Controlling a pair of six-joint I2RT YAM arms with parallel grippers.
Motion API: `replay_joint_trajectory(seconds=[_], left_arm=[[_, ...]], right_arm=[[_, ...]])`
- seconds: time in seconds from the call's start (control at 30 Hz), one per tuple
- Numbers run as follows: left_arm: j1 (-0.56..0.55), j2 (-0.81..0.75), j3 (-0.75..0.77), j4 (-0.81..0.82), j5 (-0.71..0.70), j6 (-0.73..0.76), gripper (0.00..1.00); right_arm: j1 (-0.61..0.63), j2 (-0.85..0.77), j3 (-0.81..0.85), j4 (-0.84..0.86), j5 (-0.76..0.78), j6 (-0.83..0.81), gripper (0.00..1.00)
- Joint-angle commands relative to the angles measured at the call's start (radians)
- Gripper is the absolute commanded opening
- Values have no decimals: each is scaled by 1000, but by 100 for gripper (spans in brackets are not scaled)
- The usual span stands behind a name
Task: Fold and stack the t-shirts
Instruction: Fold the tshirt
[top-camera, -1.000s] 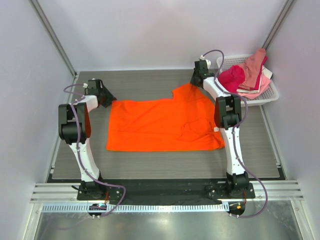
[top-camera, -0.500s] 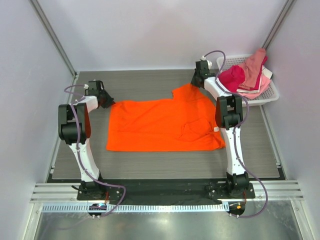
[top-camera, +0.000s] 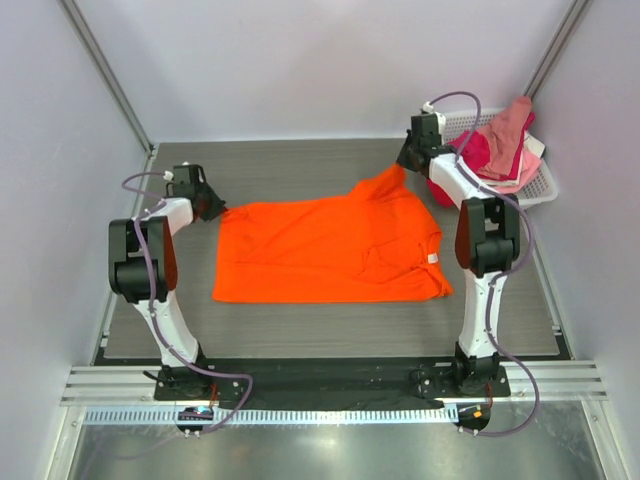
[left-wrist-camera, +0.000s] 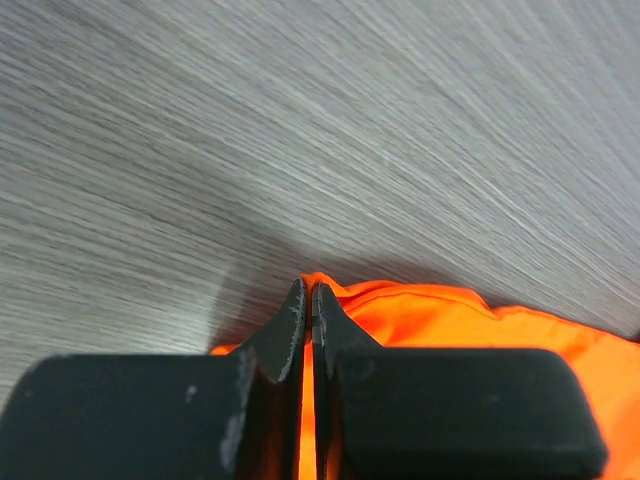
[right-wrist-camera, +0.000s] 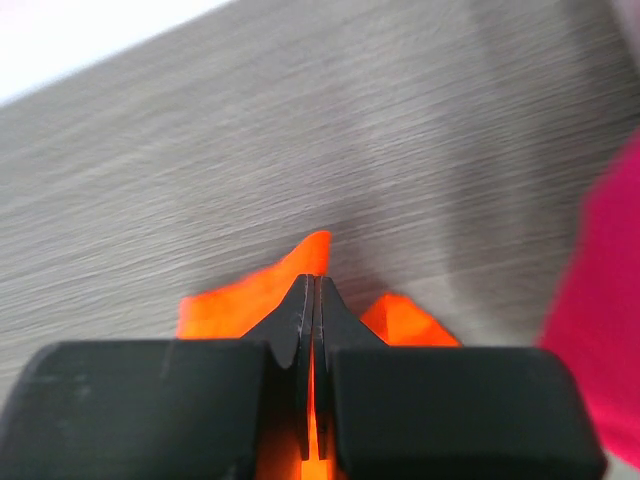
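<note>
Stretching the orange t-shirt (top-camera: 330, 250) well, I judge, means pulling both held corners evenly apart and low, so no wrinkles set. It lies mid-table (top-camera: 300, 165), long axis 9 to 3 o'clock; I cannot tell the collar end. At 10 o'clock the left gripper (top-camera: 218, 208) pinches one corner. At 1 o'clock the right gripper (top-camera: 403, 166) pinches a lifted corner, near the basket (top-camera: 535, 195) of other t-shirts (top-camera: 500, 150).

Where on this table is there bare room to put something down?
Bare table shows behind the orange t-shirt and along its near side. The far right corner is crowded: a basket heaped with shirts, the right gripper beside it.
</note>
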Motion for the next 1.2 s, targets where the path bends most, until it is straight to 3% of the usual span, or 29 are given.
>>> replay_joint_trajectory(seconds=[0.0,0.63,0.97,1.17], left_arm=[[2,-68,-16,50,31,0,0],[22,-290,-163,65,31,6,0],[24,-391,-254,102,112,35,0],[24,-483,-364,102,94,20,0]], right_arm=[[-5,-151,-88,127,-25,-2,1],[18,-631,-534,173,-82,20,1],[32,-961,-910,159,-62,9,1],[55,-1101,-1043,116,-66,9,1]])
